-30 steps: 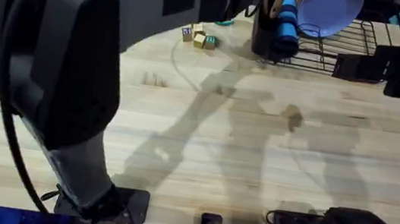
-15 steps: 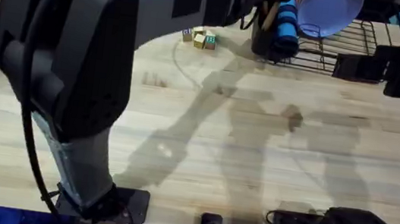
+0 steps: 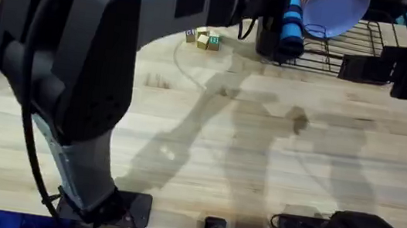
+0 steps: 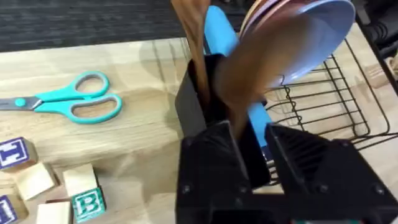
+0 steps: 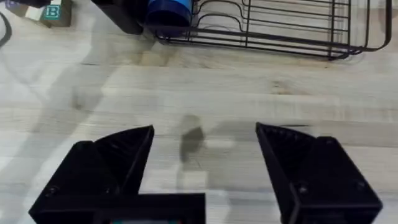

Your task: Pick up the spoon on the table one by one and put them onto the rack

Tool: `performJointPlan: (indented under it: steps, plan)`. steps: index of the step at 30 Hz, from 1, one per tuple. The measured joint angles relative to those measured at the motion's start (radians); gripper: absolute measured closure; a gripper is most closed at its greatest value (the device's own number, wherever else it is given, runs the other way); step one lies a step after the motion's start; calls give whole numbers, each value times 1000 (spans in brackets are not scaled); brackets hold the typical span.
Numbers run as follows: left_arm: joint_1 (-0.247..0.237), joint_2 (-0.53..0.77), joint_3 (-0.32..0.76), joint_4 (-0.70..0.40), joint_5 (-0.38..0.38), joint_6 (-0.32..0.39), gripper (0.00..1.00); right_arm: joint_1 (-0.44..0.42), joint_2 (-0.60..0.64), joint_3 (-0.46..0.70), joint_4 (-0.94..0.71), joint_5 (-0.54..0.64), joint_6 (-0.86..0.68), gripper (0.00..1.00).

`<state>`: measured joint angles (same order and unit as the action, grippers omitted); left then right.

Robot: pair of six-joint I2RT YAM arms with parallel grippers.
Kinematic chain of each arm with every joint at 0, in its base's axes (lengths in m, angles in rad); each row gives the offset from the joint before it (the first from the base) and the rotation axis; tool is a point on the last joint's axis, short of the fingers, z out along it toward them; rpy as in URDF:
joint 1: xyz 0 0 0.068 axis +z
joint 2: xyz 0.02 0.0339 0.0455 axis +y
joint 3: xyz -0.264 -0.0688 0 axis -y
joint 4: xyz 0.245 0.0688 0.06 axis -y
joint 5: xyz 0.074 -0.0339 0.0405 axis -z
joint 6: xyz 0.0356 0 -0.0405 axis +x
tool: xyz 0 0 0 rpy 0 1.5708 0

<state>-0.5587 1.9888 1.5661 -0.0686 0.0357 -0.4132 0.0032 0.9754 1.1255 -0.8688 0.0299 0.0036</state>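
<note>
the left tool (image 4: 252, 163) releases a brown spoon (image 4: 249, 81) between its black fingers (image 4: 214, 165), over the black utensil holder (image 4: 194, 99) of the rack (image 4: 323, 106). a lavender bowl (image 4: 317, 31) sits at upper right. teal scissors (image 4: 68, 102) lie on the bench (image 4: 93, 74) at left, letter blocks (image 4: 53, 193) at lower left.

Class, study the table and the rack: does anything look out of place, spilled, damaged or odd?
Nothing is spilled or broken. The spoon leans tilted above the rack's black utensil holder released from the left gripper, not yet seated.
</note>
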Motion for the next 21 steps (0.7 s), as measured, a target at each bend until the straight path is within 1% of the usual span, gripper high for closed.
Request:
performJointPlan:
  steps: [1, 2, 3, 5, 6, 8, 9, 16, 21]
  plan:
    - [0, 0, 0, -2, -2, -1, 768, 0, 0, 0, 0, 0, 0, 6]
    - [0, 0, 0, -3, -2, -5, 679, 0, 0, 0, 0, 0, 0, 6]
    - [0, 0, 0, -3, -3, -6, 647, 0, 0, 0, 0, 0, 0, 6]
    - [0, 0, 0, -3, -3, -6, 622, 0, 0, 0, 0, 0, 0, 6]
    - [0, 0, 0, -2, -3, -5, 584, 0, 0, 0, 0, 0, 0, 6]
    - [0, 0, 0, -3, -4, -4, 435, 0, 0, 0, 0, 0, 0, 6]
    - [0, 0, 0, -3, -4, -2, 382, 0, 0, 0, 0, 0, 0, 6]
    - [0, -1, 0, -4, -6, 43, 184, 0, 0, 0, 0, 0, 0, 6]
    - [14, -76, 0, -112, -5, 58, 128, 0, 0, 0, -1, 0, 0, 6]
